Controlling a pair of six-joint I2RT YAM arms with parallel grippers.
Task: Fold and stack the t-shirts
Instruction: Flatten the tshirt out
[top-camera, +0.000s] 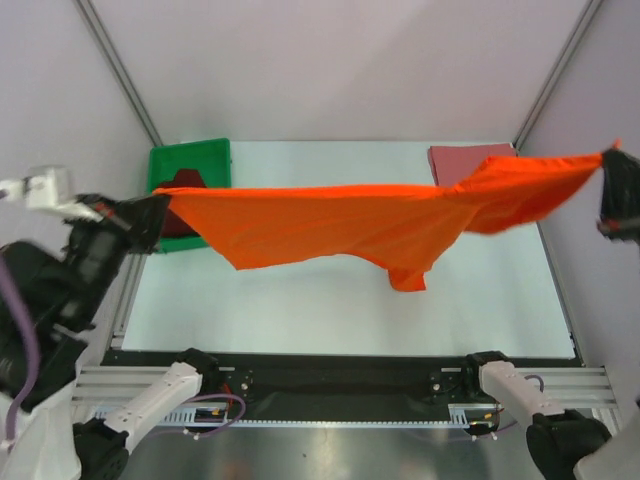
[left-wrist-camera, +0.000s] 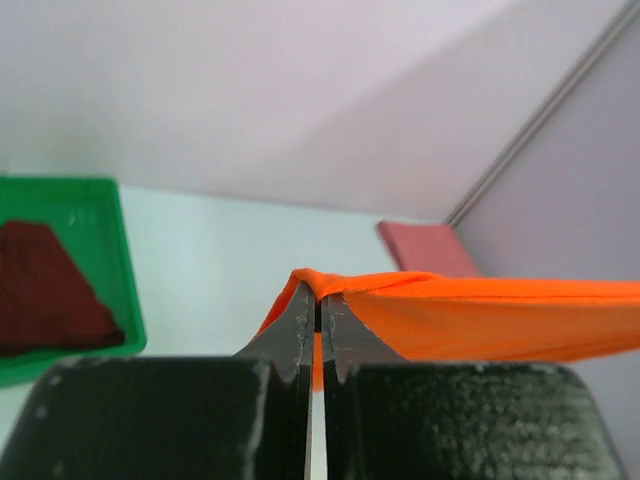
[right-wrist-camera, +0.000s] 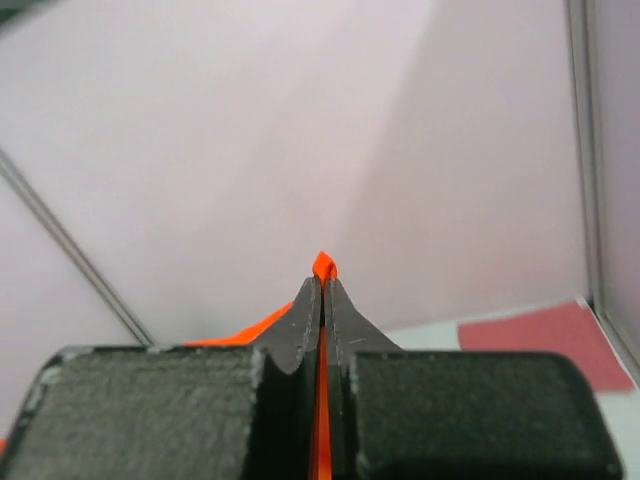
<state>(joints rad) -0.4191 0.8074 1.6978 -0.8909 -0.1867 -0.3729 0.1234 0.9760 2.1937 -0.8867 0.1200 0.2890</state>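
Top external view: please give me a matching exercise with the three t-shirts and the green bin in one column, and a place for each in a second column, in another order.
1. orange t-shirt
2. pink t-shirt
3. maroon t-shirt
4. green bin

a. inside the bin
b. far left corner of the table
c. stretched in the air above the table
d. lying flat at the far right corner

Pairs: 1-c, 2-d, 3-a, 4-b

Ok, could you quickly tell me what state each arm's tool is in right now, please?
Left tool: closed, holding one end of the orange t-shirt.
Right tool: closed, holding the other end of the orange t-shirt.
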